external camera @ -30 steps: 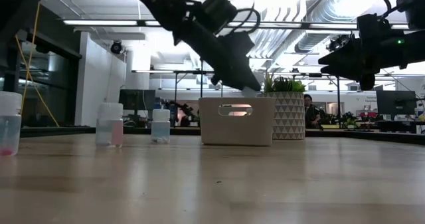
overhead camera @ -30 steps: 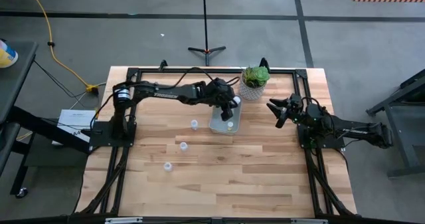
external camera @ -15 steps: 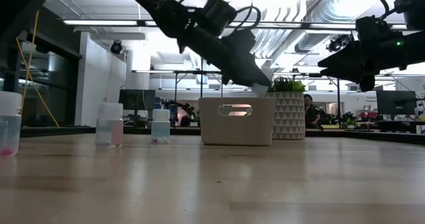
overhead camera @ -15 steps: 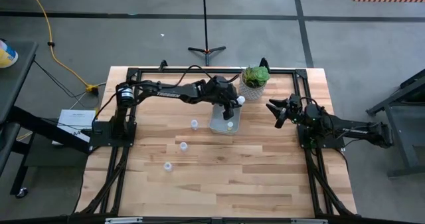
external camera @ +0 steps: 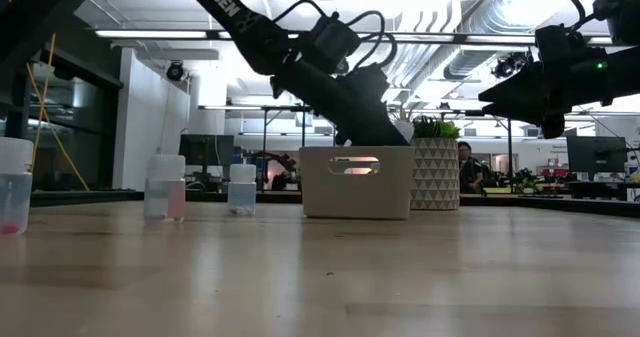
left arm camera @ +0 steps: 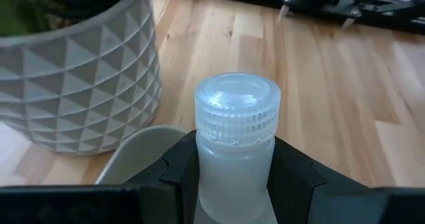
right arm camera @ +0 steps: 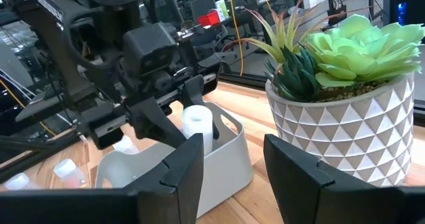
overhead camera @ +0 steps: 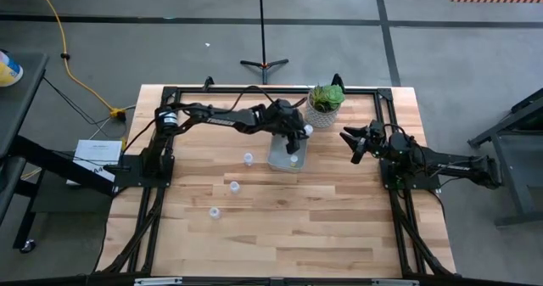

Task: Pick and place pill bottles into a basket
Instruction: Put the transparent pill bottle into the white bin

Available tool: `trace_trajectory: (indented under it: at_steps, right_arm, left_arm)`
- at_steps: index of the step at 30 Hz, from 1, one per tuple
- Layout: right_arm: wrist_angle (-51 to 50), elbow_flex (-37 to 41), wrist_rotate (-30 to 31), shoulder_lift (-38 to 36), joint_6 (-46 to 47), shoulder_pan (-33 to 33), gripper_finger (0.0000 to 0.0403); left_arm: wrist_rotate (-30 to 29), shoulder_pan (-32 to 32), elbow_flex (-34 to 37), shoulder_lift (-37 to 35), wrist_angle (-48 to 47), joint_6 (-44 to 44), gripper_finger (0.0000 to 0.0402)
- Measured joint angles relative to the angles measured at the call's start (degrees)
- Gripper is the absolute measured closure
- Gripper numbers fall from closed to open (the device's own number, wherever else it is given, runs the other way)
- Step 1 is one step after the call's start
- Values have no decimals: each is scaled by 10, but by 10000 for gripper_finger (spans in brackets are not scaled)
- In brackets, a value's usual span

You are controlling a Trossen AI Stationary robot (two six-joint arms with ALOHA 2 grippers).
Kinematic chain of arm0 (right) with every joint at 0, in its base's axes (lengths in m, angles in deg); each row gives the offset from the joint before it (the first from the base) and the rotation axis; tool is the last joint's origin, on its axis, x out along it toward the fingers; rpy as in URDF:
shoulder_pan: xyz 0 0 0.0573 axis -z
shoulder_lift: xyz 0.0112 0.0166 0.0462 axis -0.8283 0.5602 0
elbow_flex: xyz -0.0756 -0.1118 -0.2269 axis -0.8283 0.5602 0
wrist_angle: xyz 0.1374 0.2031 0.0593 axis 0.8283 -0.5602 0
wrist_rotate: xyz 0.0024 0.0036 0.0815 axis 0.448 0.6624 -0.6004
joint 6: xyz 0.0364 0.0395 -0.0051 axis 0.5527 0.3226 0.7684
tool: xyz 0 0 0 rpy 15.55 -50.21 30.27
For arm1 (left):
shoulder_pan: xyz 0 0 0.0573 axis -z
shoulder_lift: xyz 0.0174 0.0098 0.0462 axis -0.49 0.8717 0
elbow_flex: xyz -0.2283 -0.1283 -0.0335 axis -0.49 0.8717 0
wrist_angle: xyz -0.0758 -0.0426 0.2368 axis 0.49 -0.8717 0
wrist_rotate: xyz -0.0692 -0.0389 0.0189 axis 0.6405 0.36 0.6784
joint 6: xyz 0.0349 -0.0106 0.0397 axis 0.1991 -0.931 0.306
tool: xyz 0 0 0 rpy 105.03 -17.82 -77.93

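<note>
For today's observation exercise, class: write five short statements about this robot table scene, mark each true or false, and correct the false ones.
1. The left pincer grips a pill bottle. True.
2. The held bottle is lying on the bare table. False: it is held up at the basket, beside the plant pot.
3. Three pill bottles stand loose on the table. True: one, a second, a third.
4. The right pincer holds a bottle. False: it is open, holds nothing, and hovers beside the pot.
5. The basket is tipped over. False: it stands upright.
</note>
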Motion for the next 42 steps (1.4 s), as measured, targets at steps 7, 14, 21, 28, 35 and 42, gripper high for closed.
trace_trajectory:
  at_steps: [7, 14, 21, 28, 35, 42]
  right_arm:
    - [0, 0, 0, 0, 0, 0, 253]
    - [0, 0, 0, 0, 0, 0, 253]
    - [0, 0, 0, 0, 0, 0, 253]
    - [0, 0, 0, 0, 0, 0, 253]
    - [0, 0, 0, 0, 0, 0, 253]
    - [0, 0, 0, 0, 0, 0, 253]
  left_arm:
    - [2, 0, -1, 12, 7, 6, 227]
    - [9, 0, 0, 20, 5, 5, 227]
    - [13, 0, 0, 21, 4, -5, 179]
    - [12, 0, 0, 21, 5, -5, 118]
    - [12, 0, -9, 21, 4, -5, 102]
    - [20, 0, -48, 21, -9, -5, 101]
